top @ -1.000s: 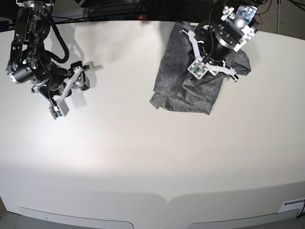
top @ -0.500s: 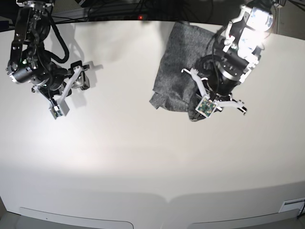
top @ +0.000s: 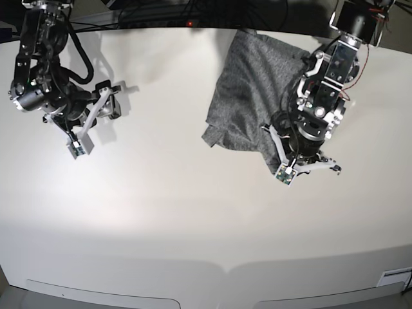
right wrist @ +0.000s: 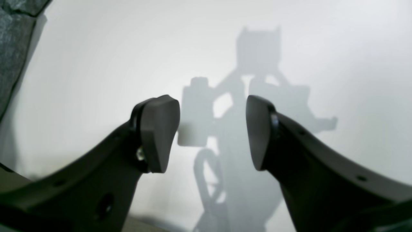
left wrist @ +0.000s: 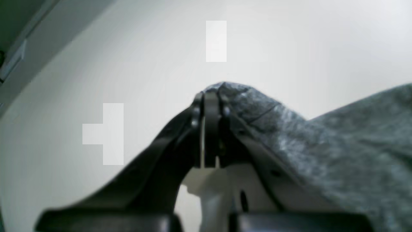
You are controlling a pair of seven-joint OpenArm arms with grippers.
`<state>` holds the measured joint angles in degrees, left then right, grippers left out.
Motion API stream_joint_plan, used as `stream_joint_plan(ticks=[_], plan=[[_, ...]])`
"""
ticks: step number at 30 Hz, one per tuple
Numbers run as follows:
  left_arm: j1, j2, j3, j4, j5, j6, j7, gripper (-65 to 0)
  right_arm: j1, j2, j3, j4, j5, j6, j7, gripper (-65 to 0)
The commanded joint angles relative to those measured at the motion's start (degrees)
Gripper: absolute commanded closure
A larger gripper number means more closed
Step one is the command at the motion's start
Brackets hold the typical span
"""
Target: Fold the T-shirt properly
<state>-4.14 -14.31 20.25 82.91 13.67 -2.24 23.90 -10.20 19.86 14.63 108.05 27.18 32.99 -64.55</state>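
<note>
The heather-grey T-shirt (top: 248, 90) lies bunched at the back right of the white table (top: 193, 212). Its near-right edge is drawn out toward the front under my left gripper (top: 299, 158). In the left wrist view the left gripper (left wrist: 209, 96) is shut, with a fold of the T-shirt (left wrist: 338, 138) caught at its tips and draped over the right finger. My right gripper (top: 114, 104) hovers over bare table at the far left, well away from the cloth. It (right wrist: 212, 129) stands open with nothing between its fingers. A corner of the T-shirt (right wrist: 13, 38) shows at the top left of that view.
Dark cables and arm mounts (top: 193, 13) run along the table's back edge. The table's curved front edge (top: 225, 267) is near the bottom of the base view. The right arm's shadow (right wrist: 251, 96) falls on the tabletop.
My left gripper moved from the back of the shirt toward the front, shut, pulling the cloth's edge with it so the shirt is spread longer. The right arm stayed still.
</note>
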Motion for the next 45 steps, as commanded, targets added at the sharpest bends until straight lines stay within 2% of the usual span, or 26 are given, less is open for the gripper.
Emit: stream_joint_plan(ticks=[1, 5, 10, 12, 15, 17, 21, 23, 25, 27, 30, 34, 35, 37, 39, 41, 43, 45], plan=[[-0.96, -0.2, -0.37, 0.17, 2.47, 0.87, -1.55, 0.0, 0.5, 0.76, 0.35, 0.85, 0.5, 0.26, 0.61, -36.4], [-0.96, -0.57, -0.37, -2.54, 9.22, 7.17, -1.22, 0.0, 0.5, 0.76, 0.35, 0.85, 0.52, 0.24, 0.63, -36.5], [-0.96, -2.6, -0.37, -2.71, 9.07, 11.06, -1.18, 0.0, 0.5, 0.76, 0.35, 0.85, 2.03, 0.31, 0.61, -36.5], [-0.94, -2.73, -0.37, -2.69, 7.54, 11.52, -1.14, -1.3, 0.52, 0.76, 0.35, 0.85, 2.01, 0.72, 0.63, -36.5], [-0.96, -2.71, -0.37, -2.69, 3.34, 11.47, -0.98, -17.9, 0.52, 0.74, 0.35, 0.85, 2.03, 1.6, 0.63, -36.5], [-0.96, -2.71, -0.37, -2.67, 2.29, 11.47, -0.31, -22.0, 0.52, 0.76, 0.35, 0.85, 2.01, 1.57, 0.63, -36.5], [-0.94, -2.73, -0.37, -0.7, 2.21, 11.82, 2.27, -21.9, 0.52, 0.76, 0.35, 0.85, 2.03, 1.57, 1.05, -36.5], [-0.79, -2.91, -0.37, 2.43, 0.85, 14.21, 4.42, -20.1, 0.52, 0.74, 0.35, 0.85, 2.03, 1.57, 2.47, -36.5], [-0.37, -3.8, -0.37, 7.34, -2.54, 16.81, 7.54, -15.1, 0.7, 0.72, 0.35, 0.85, 2.03, 1.55, 4.15, -36.4], [0.74, -5.2, -0.37, 13.35, -7.43, 17.7, 10.23, -13.2, 1.01, 0.61, 0.35, 0.85, 2.03, 1.57, 5.6, -36.1], [4.55, -6.08, -0.37, 20.83, -9.7, 17.33, 11.74, -10.4, 1.92, 0.61, 0.35, 0.85, 3.19, 1.6, 7.06, -24.2], [10.69, -6.05, -0.37, 24.46, -9.7, 17.27, 11.69, -2.5, 4.13, 0.59, 0.09, 0.83, 6.21, 1.57, 8.2, 0.0], [12.04, -6.05, -0.37, 24.48, -9.73, 17.27, 11.72, -0.3, 4.74, 0.61, -0.24, 0.83, 6.29, 1.6, 8.48, 0.0], [14.69, -6.08, -0.39, 24.48, -9.64, 17.25, 11.72, 0.0, 5.97, 0.61, -1.44, 0.83, 6.23, 1.73, 9.09, 0.0], [16.85, -6.05, -0.37, 24.48, -7.76, 17.33, 12.22, 0.0, 7.08, 0.61, -3.54, 0.79, 5.81, 1.73, 9.73, 0.0], [18.8, -6.05, -0.37, 24.48, -2.16, 17.88, 13.66, 0.0, 7.89, 0.59, -6.54, 0.46, 4.59, 1.7, 10.95, 0.0], [20.35, -6.05, -0.37, 24.48, 3.56, 19.54, 15.34, 0.0, 9.2, 0.22, -10.08, -1.05, 1.97, 1.66, 12.15, 0.0], [21.53, -6.05, -0.37, 24.5, 6.12, 21.88, 17.94, 0.0, 11.1, -1.05, -13.22, -3.61, 0.02, 1.66, 13.22, 0.0]])
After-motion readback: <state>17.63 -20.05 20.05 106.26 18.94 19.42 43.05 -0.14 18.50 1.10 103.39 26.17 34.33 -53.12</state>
